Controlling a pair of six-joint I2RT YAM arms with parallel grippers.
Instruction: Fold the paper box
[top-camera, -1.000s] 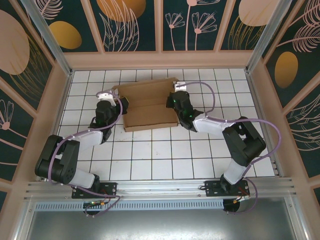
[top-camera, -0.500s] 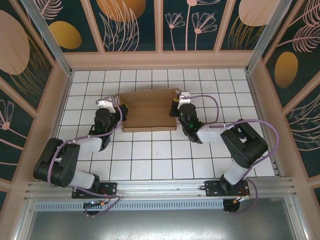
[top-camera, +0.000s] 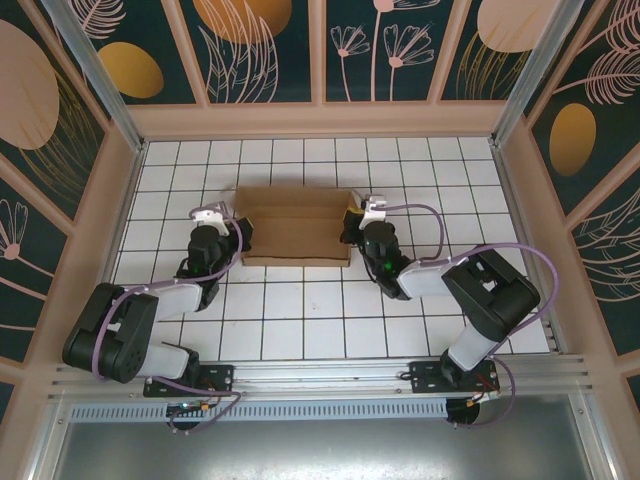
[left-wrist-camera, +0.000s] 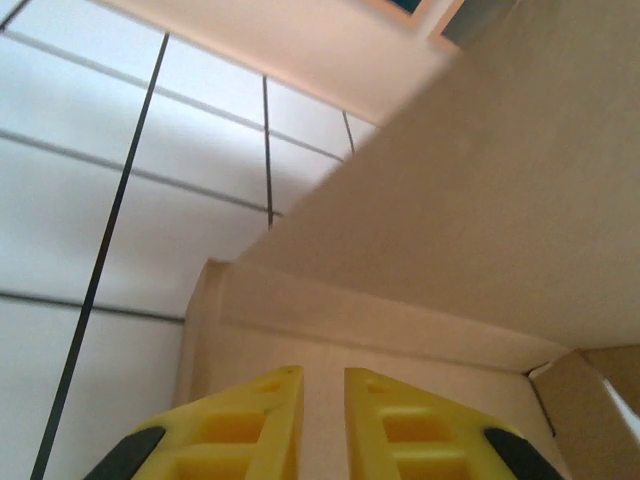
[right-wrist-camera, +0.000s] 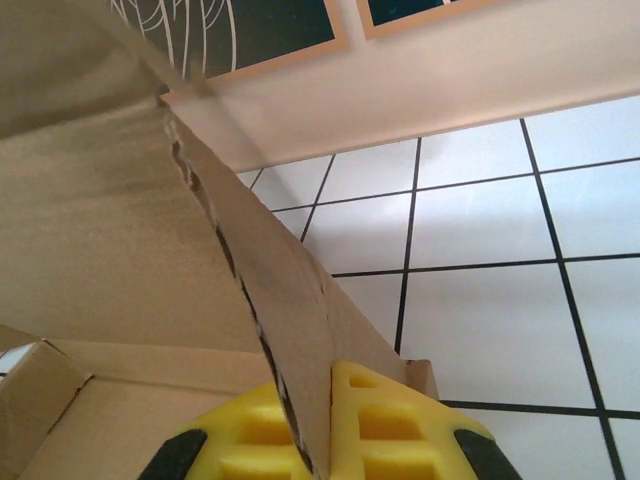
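The paper box (top-camera: 295, 225) is a brown cardboard piece, partly folded, lying on the white tiled floor between my two arms. My left gripper (top-camera: 238, 224) is at its left end. In the left wrist view the yellow fingers (left-wrist-camera: 262, 425) stand a narrow gap apart over the box's inner panel (left-wrist-camera: 480, 200), with nothing between them. My right gripper (top-camera: 351, 223) is at the box's right end. In the right wrist view, that gripper (right-wrist-camera: 325, 405) is shut on an upright side flap of the box (right-wrist-camera: 290, 300), whose torn-looking edge rises up to the left.
The tiled floor (top-camera: 300, 310) is walled in by beige ledges and patterned panels (top-camera: 320, 50). The back wall ledge (left-wrist-camera: 300, 50) is close behind the box. Open tiles (right-wrist-camera: 500, 290) lie to the right of the box and in front of it.
The box has turned square to the back wall and shifted toward the arms. Both grippers moved with its ends. The left jaws have narrowed.
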